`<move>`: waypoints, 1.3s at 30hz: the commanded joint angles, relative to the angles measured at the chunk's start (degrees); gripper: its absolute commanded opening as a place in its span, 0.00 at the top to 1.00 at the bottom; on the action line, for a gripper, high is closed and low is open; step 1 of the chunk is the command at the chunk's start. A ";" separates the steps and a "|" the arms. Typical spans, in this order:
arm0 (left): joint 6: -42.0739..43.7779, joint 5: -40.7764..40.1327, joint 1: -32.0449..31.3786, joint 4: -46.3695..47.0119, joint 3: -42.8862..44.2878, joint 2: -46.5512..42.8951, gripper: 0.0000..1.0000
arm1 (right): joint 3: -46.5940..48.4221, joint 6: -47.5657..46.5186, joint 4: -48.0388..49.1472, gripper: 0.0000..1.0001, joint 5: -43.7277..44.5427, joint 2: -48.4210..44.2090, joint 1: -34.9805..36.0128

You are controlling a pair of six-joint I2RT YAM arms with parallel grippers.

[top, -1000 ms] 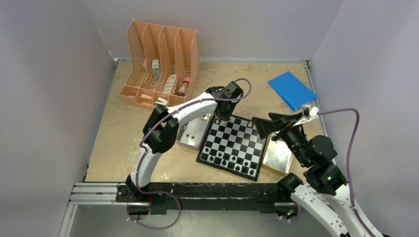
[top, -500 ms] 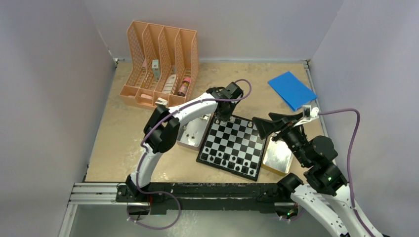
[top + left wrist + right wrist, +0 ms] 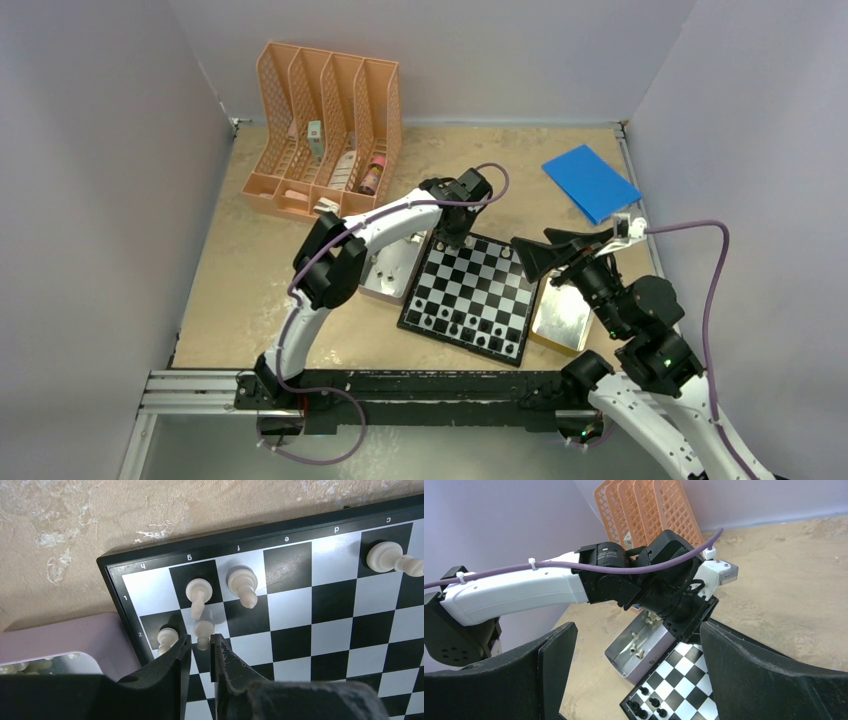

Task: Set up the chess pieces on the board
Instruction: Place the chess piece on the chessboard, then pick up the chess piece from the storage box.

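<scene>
Not much differs from a second ago. From above, the left arm has barely budged, maybe a hair at the elbow, and the right arm and every piece sit where they did.

The left pincer (image 3: 452, 238) is down at the far left corner of the board (image 3: 480, 280). In the wrist view its jaws are drawn in to a narrow gap with a white pawn (image 3: 203, 630) between the tips, standing upright on the g2 square. As far as we can tell, the left finger is clear of it. Another pawn (image 3: 167, 636) stands just beside it on h2, with two more white pieces (image 3: 242, 584) behind on g1 and f1.

The right pincer (image 3: 636, 625) hangs spread wide above the board's right edge, holding nothing.

The black pieces (image 3: 455, 325) line the near rows. The board lies on the bench (image 3: 250, 280) between two metal tins, and the left tin (image 3: 385, 280) has loose white chessmen in it.
</scene>
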 commanded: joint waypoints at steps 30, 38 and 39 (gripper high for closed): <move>-4.80 -5.83 1.03 -9.95 -2.47 -18.81 0.75 | -0.98 0.42 3.88 0.05 0.84 -2.45 0.28; -7.10 -7.80 4.12 -7.72 -18.22 -27.30 0.74 | -0.85 0.56 3.56 0.05 0.27 -2.99 0.28; -6.98 -6.87 5.13 -6.54 -20.12 -28.53 0.74 | -0.74 0.64 3.36 0.05 0.34 -2.47 0.29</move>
